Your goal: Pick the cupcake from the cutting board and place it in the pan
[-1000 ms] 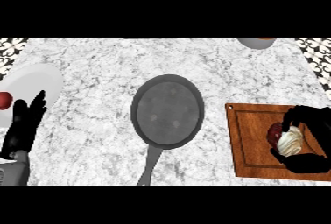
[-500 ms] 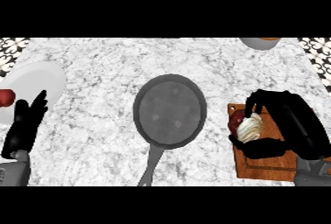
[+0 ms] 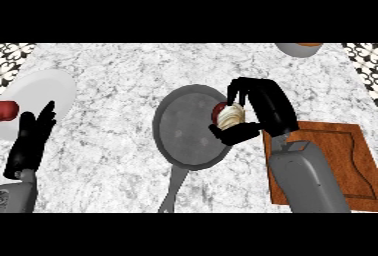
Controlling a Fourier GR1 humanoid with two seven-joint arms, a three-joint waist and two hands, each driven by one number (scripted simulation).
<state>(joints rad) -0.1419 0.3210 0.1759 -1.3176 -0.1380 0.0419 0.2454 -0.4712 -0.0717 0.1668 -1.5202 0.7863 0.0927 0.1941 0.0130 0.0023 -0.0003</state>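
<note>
The robot's black right hand (image 3: 258,112) is curled round the cream-frosted cupcake with a dark red top (image 3: 228,116), fingers arched over it from above and the thumb tucked under its lower side. The cupcake is off the brown wooden cutting board (image 3: 332,160) and hangs over the right-hand rim of the round dark grey metal pan (image 3: 188,131), whose long handle runs down toward the view's lower edge. The board lies just to the right of the pan on the white-and-grey marbled counter (image 3: 125,80), partly hidden by the grey right forearm.

Judging from this, the pick is done and the carry is near its end; the step in hand is the placing. The cupcake sits above the pan's edge rather than its middle, so the next move likely calls for a little more travel to the left, then a lowering until the base meets the pan's floor, and only then an uncurling of the fingers, so that it lands upright instead of tipping off the rim.

The black left hand (image 3: 31,142) rests at the view's left, fingers straight and pointing up, beside a white round plate (image 3: 40,92) that bears a small red thing (image 3: 6,110). A grey bowl-like dish (image 3: 299,48) shows at the top edge.
</note>
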